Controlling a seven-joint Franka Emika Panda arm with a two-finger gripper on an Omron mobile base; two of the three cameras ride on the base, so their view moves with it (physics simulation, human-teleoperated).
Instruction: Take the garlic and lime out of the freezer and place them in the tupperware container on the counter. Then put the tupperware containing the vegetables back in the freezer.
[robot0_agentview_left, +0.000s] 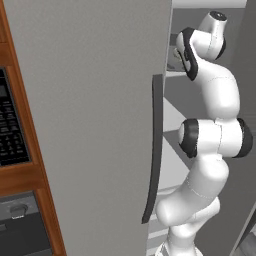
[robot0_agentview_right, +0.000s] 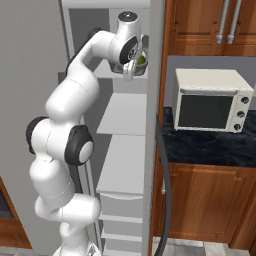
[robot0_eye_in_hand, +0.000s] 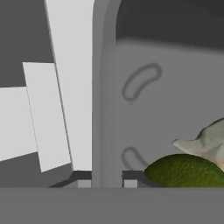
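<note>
Lime (robot0_eye_in_hand: 186, 171) low on the right of the hand view, garlic (robot0_eye_in_hand: 205, 142) touching it just behind with its pointed tip aimed left; both in the tub at an upper freezer shelf (robot0_agentview_right: 120, 75), seen again in the right base view as a green spot beside the gripper (robot0_agentview_right: 131, 70). Gripper up at that shelf inside the freezer (robot0_agentview_left: 90, 125), fingers (robot0_eye_in_hand: 84, 183) all but shut with the tub's rim between them, the lime off to their side rather than in the gap. Likely closed to hold the tub, so needing to open only to let go of it on the shelf and back away. Tight quarters: open door edge with dark handle (robot0_agentview_left: 154, 150) close on one side, freezer wall on the other, shelves stacked below. Counter (robot0_agentview_right: 210, 145) beyond the door, holding the oven (robot0_agentview_right: 210, 100); tub held in the gripper.
</note>
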